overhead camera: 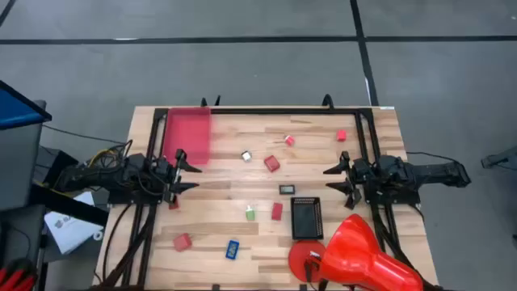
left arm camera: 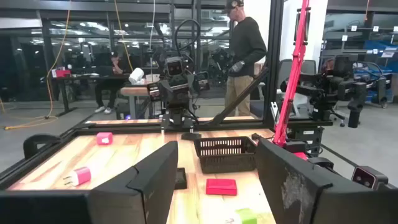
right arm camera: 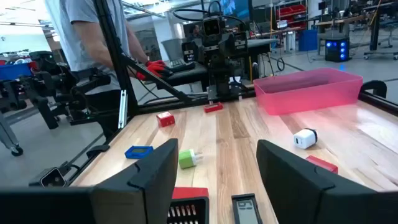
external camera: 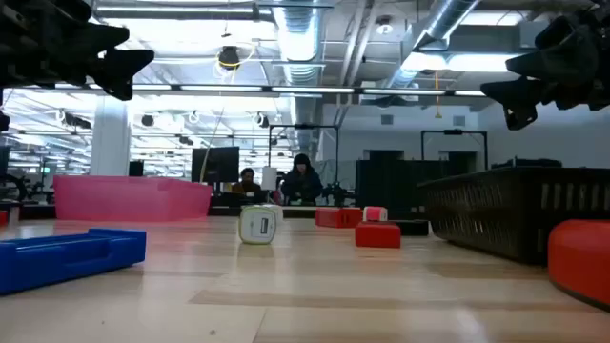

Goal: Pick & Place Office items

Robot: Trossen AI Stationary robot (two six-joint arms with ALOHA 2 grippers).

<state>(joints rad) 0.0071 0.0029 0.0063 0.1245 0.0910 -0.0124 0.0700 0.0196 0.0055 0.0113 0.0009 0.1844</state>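
The office items lie scattered on the wooden table (overhead camera: pixel 380 137): red blocks (overhead camera: pixel 271 163) (overhead camera: pixel 277 211) (overhead camera: pixel 182 241) (overhead camera: pixel 289 140) (overhead camera: pixel 342 135), a silvery-white piece (overhead camera: pixel 246 156), a green-white piece (overhead camera: pixel 250 213), a blue piece (overhead camera: pixel 233 249) and a small black piece (overhead camera: pixel 287 189). My left gripper (overhead camera: pixel 185 170) hovers open at the table's left side, beside the pink bin. My right gripper (overhead camera: pixel 342 176) hovers open at the right side, facing it. Neither has anything between its fingers. The left wrist view looks over a red block (left arm camera: pixel 221 185); the right wrist view looks over the green-white piece (right arm camera: pixel 188 158).
A pink bin (overhead camera: pixel 187 136) stands at the far left. A black mesh tray (overhead camera: pixel 307 217) stands right of centre, and a big red cone-shaped object (overhead camera: pixel 355 255) lies at the near right corner. Black frame rails (overhead camera: pixel 153 145) run along both sides. People stand beyond the table.
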